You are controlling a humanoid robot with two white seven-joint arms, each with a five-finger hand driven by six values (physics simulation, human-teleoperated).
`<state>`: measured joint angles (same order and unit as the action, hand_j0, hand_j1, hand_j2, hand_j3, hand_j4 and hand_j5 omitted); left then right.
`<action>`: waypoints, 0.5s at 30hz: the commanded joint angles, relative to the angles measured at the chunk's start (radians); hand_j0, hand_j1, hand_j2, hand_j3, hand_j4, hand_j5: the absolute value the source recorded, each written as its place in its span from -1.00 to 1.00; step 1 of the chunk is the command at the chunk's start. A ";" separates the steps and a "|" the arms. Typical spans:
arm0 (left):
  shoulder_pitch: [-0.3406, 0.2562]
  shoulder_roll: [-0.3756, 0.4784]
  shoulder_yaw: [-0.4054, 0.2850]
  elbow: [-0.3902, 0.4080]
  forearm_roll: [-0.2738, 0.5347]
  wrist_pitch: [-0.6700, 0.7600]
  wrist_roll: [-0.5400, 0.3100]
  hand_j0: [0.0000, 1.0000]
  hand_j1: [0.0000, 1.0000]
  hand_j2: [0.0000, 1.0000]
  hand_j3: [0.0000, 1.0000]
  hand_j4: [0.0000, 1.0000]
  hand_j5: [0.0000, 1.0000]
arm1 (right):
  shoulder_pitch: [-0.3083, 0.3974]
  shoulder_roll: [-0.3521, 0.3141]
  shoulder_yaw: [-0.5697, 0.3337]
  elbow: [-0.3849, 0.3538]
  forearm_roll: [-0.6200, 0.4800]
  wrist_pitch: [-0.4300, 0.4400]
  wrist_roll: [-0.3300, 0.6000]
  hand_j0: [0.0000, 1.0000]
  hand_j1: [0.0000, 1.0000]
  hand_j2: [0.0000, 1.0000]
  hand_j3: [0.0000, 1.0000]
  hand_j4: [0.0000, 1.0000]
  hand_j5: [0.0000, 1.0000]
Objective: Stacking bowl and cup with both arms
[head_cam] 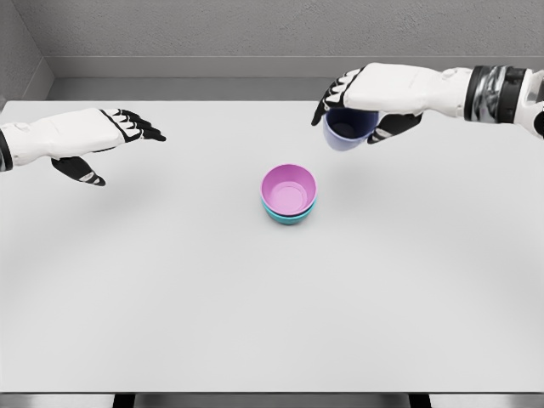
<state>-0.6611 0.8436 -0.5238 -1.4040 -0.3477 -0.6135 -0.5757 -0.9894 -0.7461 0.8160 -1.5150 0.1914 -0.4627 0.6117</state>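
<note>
A pink bowl (288, 188) sits nested inside a teal bowl (287, 217) near the middle of the white table (170, 297). Up and to the right of them, my right hand (361, 110) is shut on a lavender-blue cup (347, 128), held roughly upright above the table with its mouth facing up. At the left, my left hand (102, 144) hovers over the table with fingers stretched out and thumb hanging below, holding nothing. It is well apart from the bowls.
The table's far edge meets a grey wall at the top. Its front edge runs along the bottom of the view.
</note>
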 commanded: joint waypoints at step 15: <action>0.000 0.000 0.001 0.000 0.006 0.003 0.001 1.00 1.00 1.00 1.00 1.00 1.00 | 0.026 0.019 0.011 -0.103 -0.006 -0.013 -0.001 0.41 0.41 0.41 0.41 0.41 0.41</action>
<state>-0.6596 0.8428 -0.5237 -1.4039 -0.3477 -0.6135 -0.5757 -0.9633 -0.7273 0.8261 -1.6163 0.1898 -0.4690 0.6117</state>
